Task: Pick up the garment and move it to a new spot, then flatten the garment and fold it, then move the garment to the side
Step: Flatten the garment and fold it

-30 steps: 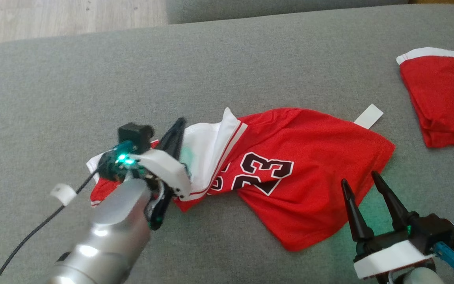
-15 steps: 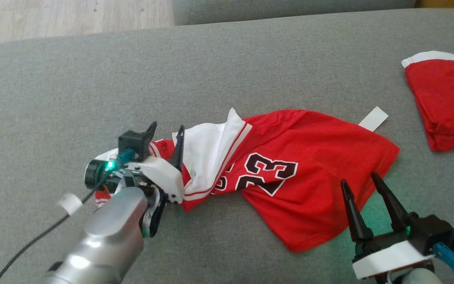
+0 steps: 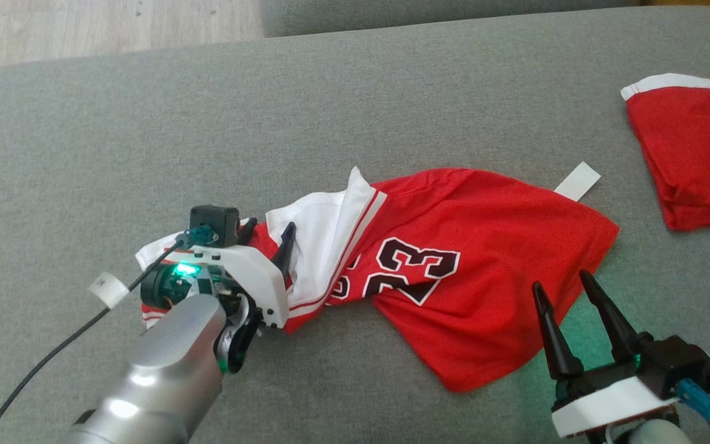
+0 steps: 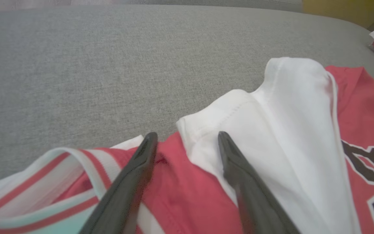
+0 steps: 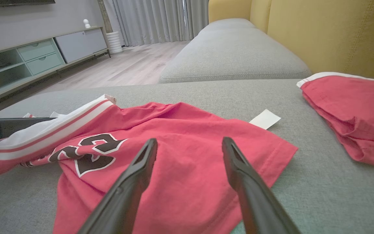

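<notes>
Shows red number-23 jersey [image 3: 466, 259] crumpled mid-cushion on grey sofa [image 3: 330, 111]. Sets left gripper [image 3: 270, 226], jaws apart, over its white-trimmed left end; right gripper [image 3: 560, 280], jaws apart, by its near-right hem. Includes second red garment [image 3: 694, 160] far right, well apart.

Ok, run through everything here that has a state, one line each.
jersey, crumpled and unfolded, lying on the grey cushion.
left gripper, open, fingers over the jersey's white-trimmed end, nothing clamped.
right gripper, open, near the jersey's hem corner, holding nothing.
second red garment, looks folded, lying apart to the right.
white tag, flat on the cushion at the jersey's far edge.
</notes>
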